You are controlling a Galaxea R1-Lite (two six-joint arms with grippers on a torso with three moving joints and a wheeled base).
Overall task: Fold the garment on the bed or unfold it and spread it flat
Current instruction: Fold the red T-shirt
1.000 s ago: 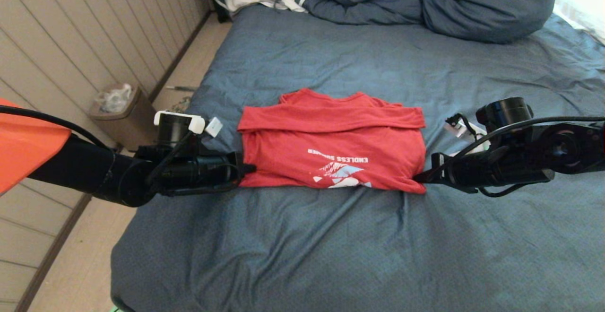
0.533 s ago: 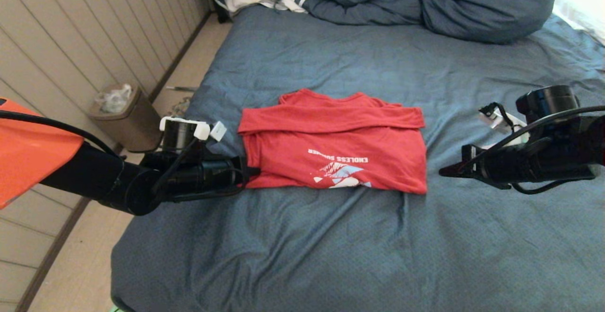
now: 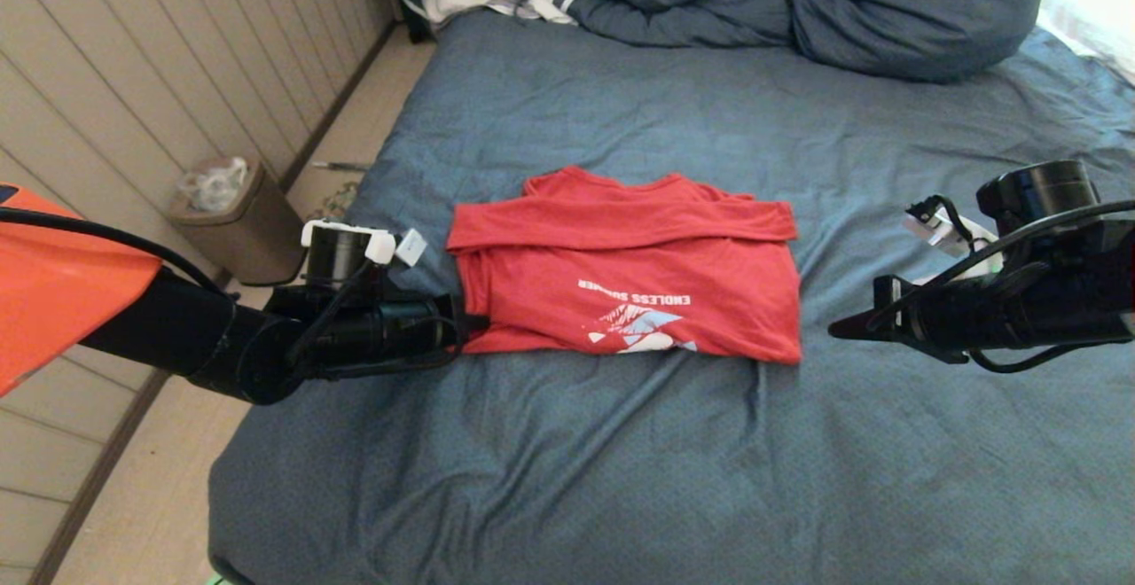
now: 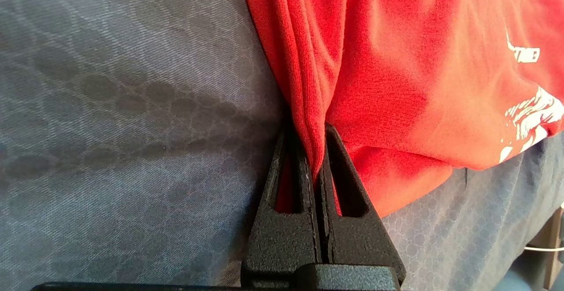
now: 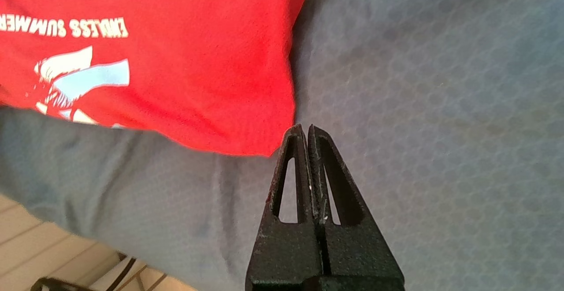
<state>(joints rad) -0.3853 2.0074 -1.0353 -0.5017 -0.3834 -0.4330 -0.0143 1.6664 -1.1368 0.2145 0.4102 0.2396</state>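
Head view: soft, even daylight, moderately bright, no glare; only faint shadows in the bed (image 3: pixel 621 479) sheet wrinkles. Slight softness overall, white pillow (image 3: pixel 1095 18) at the far right corner nearly blown out. Wrist views: garment (image 4: pixel 396 83) oversaturated with a washed-out patch; moiré-like honeycomb pattern across the sheet; dark shadow beside the left gripper (image 4: pixel 315 150).
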